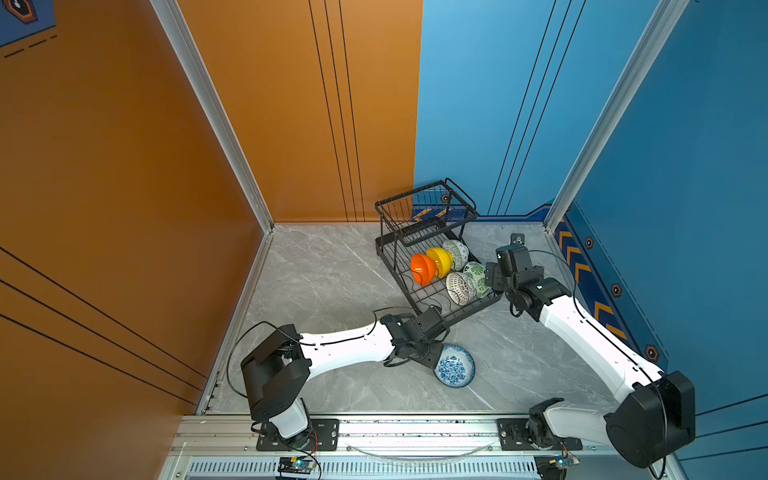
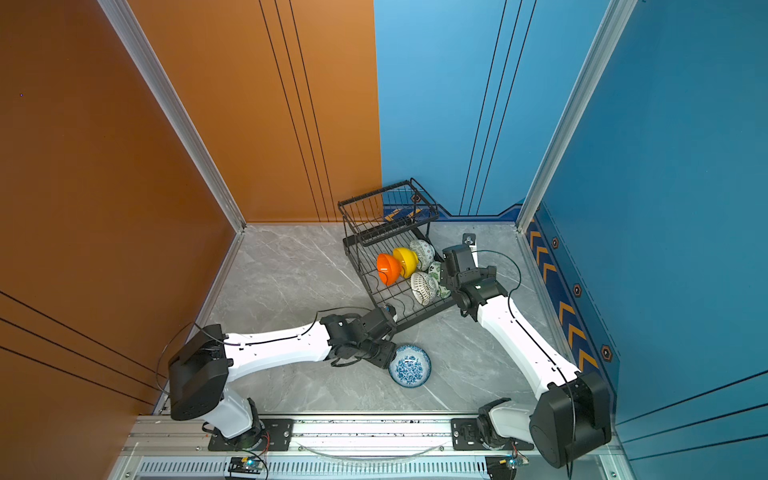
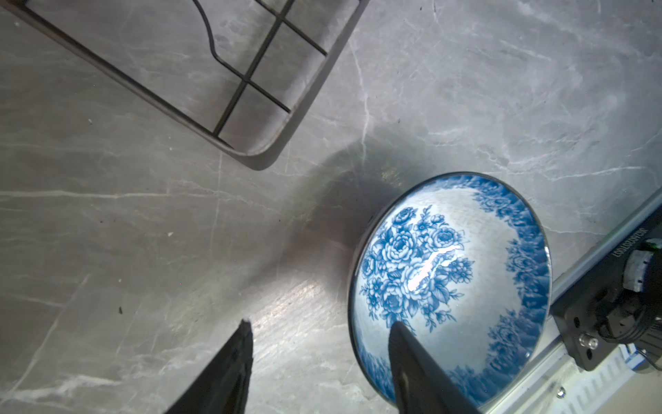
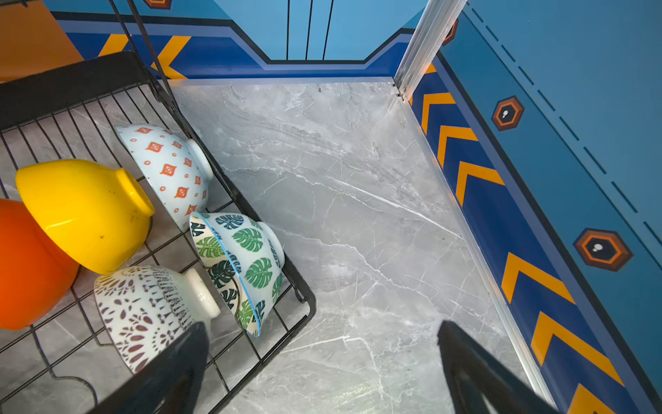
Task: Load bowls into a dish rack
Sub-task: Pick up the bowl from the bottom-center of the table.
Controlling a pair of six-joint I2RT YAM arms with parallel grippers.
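A grey marble tabletop lay between orange wall panels along its left edge and blue wall panels along its right edge; both colours met behind the far edge. A band of orange chevrons ran low on the right wall, with hexagon badges above it. The tabletop was bare near the far right corner. An aluminium rail lined the near edge.

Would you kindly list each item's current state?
blue floral bowl: upright on table, unloaded.
orange bowl: racked, on edge.
yellow bowl: racked, on edge.
leaf bowl: racked, on edge.
lattice bowl: racked, on edge.
diamond-patterned bowl: racked, on edge.
dish rack: holds five bowls.
left gripper: open, astride blue bowl's rim.
right gripper: open, empty.
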